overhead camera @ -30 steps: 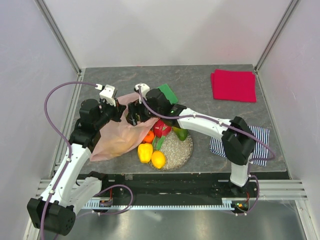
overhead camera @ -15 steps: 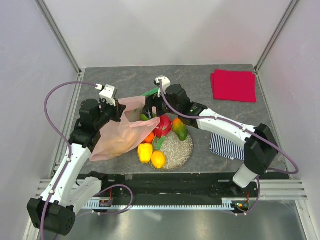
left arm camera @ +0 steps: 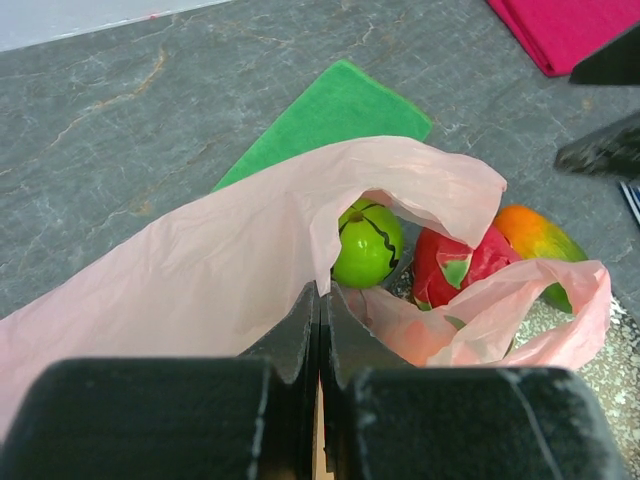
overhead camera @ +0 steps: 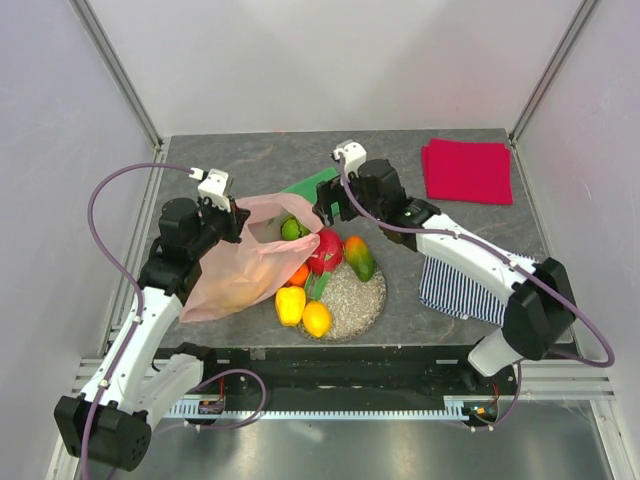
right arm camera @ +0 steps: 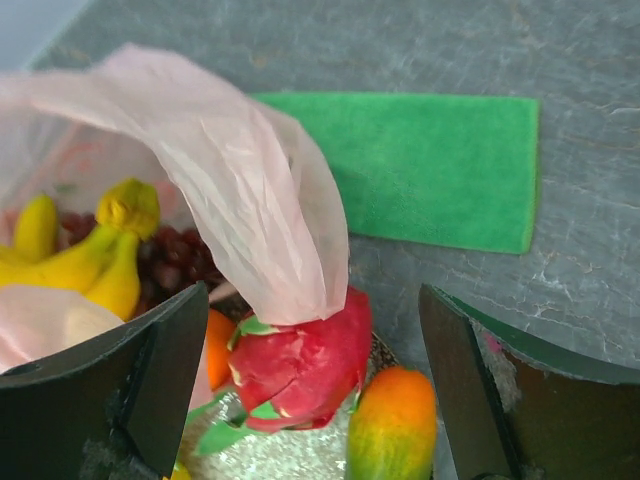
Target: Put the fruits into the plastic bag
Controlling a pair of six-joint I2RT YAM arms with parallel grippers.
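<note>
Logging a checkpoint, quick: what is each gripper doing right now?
Left gripper: closed, pinching the edge of the pink plastic bag.
Right gripper: open, holding nothing.

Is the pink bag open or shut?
Open. The left end effector pinches one edge of the plastic bag, its mouth gapes, and a banana bunch and dark grapes show inside.

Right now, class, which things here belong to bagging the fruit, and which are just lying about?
Job: plastic bag, green fruit, red fruit, mango, yellow pepper, lemon, orange, bananas, grapes.
Lying about: green cloth, red cloth, striped cloth, plate.
</note>
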